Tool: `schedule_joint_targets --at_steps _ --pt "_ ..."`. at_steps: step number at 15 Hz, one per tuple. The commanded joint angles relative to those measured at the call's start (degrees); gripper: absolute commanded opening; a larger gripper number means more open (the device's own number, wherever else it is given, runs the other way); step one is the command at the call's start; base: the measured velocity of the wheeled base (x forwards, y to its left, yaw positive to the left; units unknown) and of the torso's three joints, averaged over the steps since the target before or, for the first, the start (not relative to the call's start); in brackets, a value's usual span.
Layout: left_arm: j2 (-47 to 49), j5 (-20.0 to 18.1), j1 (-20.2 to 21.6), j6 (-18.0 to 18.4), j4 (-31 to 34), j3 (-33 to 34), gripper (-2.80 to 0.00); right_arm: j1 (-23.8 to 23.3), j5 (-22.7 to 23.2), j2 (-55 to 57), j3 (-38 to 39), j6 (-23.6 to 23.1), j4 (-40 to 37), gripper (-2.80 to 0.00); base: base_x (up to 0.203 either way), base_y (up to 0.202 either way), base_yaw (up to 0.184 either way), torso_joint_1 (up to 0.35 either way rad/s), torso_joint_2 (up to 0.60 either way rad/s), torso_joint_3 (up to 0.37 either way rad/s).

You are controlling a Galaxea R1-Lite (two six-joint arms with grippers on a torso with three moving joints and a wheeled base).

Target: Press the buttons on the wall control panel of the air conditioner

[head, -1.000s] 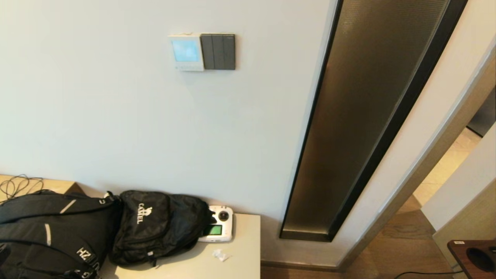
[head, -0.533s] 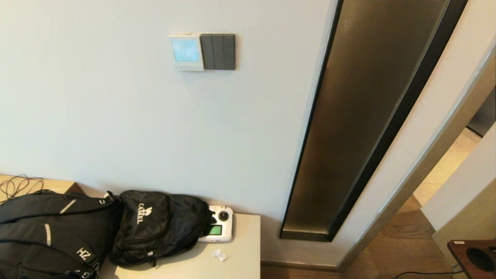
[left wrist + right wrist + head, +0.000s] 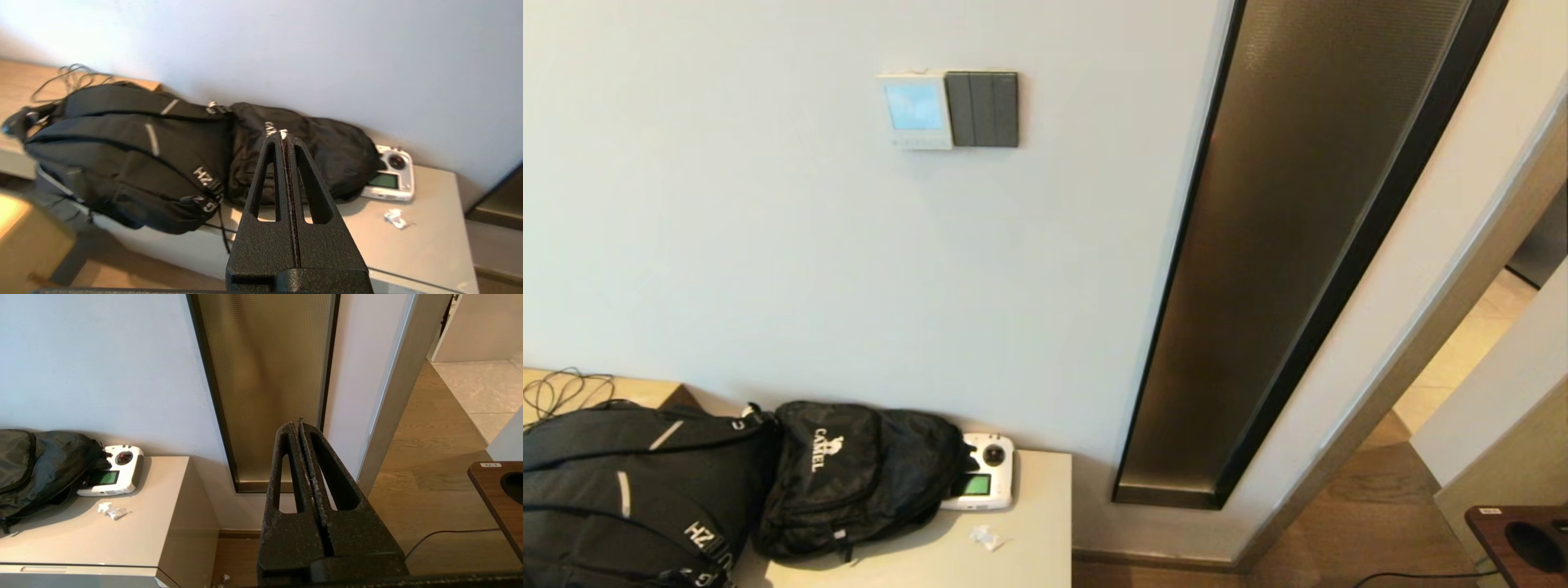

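Observation:
The small white wall control panel (image 3: 916, 110) hangs high on the wall, its screen glowing pale blue. The row of tiny pale buttons (image 3: 916, 142) runs along its bottom edge. Neither arm shows in the head view. My left gripper (image 3: 284, 138) is shut and empty, low down, pointing at the black backpacks. My right gripper (image 3: 296, 425) is shut and empty, low down, pointing at the base of the dark glass strip. The panel shows in neither wrist view.
A dark grey switch plate (image 3: 983, 109) adjoins the panel on the right. Two black backpacks (image 3: 858, 474), a white remote (image 3: 984, 482) and a paper scrap (image 3: 988, 536) lie on a beige cabinet (image 3: 1029, 555). A tall dark glass strip (image 3: 1298, 245) is to the right.

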State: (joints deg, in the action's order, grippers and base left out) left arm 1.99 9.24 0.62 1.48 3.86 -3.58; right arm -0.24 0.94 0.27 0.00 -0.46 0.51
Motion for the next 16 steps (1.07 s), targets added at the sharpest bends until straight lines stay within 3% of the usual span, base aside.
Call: schedule_joint_targets --at_steps 1,6,7,9,10,16 --pt "-1.9 -0.3 0.0 0.3 0.2 -0.2 -2.80 0.0 0.0 0.1 0.0 0.0 0.0 -2.80 0.000 0.000 0.000 0.000 0.00 0.000" --pt "-1.9 -0.4 0.0 1.3 -0.1 -0.1 -2.80 0.0 0.0 0.1 0.0 0.0 0.0 -2.80 0.000 0.000 0.000 0.000 0.00 0.000" --pt "-1.9 -1.7 0.0 1.7 -0.1 0.0 -2.80 0.0 0.0 0.1 0.0 0.0 0.0 -2.80 0.000 0.000 0.000 0.000 0.00 0.000" --pt "-1.9 -9.4 -0.1 1.8 -0.3 1.6 -2.80 0.0 0.0 0.1 0.0 0.0 0.0 -2.80 0.000 0.000 0.000 0.000 0.00 0.000" --pt "-1.8 -10.6 -0.1 2.1 -1.4 2.5 -2.80 -0.1 0.0 0.1 0.0 0.0 0.0 -2.80 0.000 0.000 0.000 0.000 0.00 0.000" --pt "-2.0 -9.0 -0.4 -2.2 -2.5 2.6 -2.80 0.0 0.0 0.1 0.0 0.0 0.0 -2.80 0.000 0.000 0.000 0.000 0.00 0.000"
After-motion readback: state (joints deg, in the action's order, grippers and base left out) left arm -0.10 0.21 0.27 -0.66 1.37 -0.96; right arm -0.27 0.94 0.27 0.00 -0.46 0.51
